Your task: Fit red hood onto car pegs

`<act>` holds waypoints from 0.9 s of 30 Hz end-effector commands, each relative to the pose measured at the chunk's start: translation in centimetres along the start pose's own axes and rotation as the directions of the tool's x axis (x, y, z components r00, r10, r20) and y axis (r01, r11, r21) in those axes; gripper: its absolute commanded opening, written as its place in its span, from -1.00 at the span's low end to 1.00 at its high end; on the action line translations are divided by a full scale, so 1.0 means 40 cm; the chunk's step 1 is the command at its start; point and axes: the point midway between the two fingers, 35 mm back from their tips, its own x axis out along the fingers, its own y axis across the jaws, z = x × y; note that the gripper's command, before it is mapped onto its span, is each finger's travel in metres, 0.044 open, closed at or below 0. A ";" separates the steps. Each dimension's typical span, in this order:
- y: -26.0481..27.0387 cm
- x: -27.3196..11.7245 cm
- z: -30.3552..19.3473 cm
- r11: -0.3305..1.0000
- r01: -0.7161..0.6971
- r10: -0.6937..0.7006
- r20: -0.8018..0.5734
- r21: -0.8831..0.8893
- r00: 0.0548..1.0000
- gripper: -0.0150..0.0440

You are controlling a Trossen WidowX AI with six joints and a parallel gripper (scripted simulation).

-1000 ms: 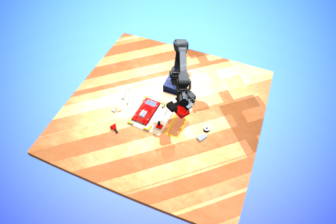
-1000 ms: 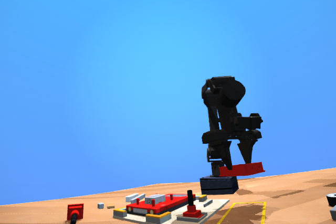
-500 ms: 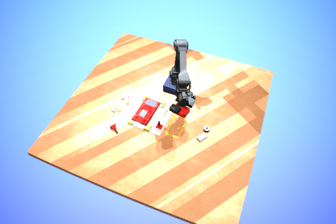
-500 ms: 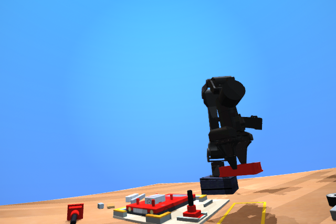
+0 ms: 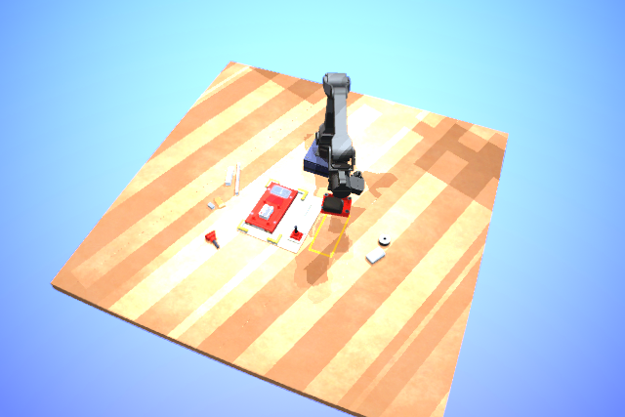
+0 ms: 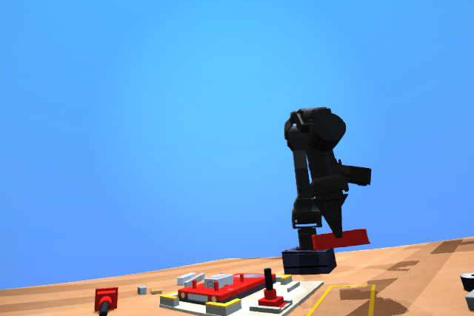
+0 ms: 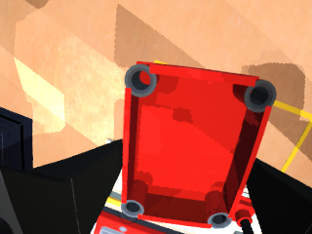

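From up here, the top view is looking steeply down from well above the gripper (image 5: 334,206) (image 6: 338,234) (image 7: 187,163), taking in the whole arm (image 5: 341,122) (image 6: 301,169). The exterior view is sitting low, nearer, facing across the car (image 5: 283,200) (image 6: 239,288) (image 7: 113,228) toward the jaws. Closest, the wrist view is peering between the jaws into the hood (image 5: 345,199) (image 6: 355,238) (image 7: 190,136). Top and exterior are sharing the arm and the car beside the jaws; exterior and wrist are sharing the hood between them and the yellow outline (image 5: 320,252) (image 6: 350,286) (image 7: 296,147) beyond.
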 end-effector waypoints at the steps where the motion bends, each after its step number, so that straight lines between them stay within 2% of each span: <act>1: -0.001 -0.001 0.000 0.996 0.004 -0.004 0.000 -0.093 1.000 -0.49; 14: -0.001 -0.001 -0.001 0.915 0.005 -0.005 0.000 -0.404 1.000 -0.49; 27: 0.000 -0.001 -0.001 0.740 0.004 -0.006 0.000 -0.673 1.000 -0.49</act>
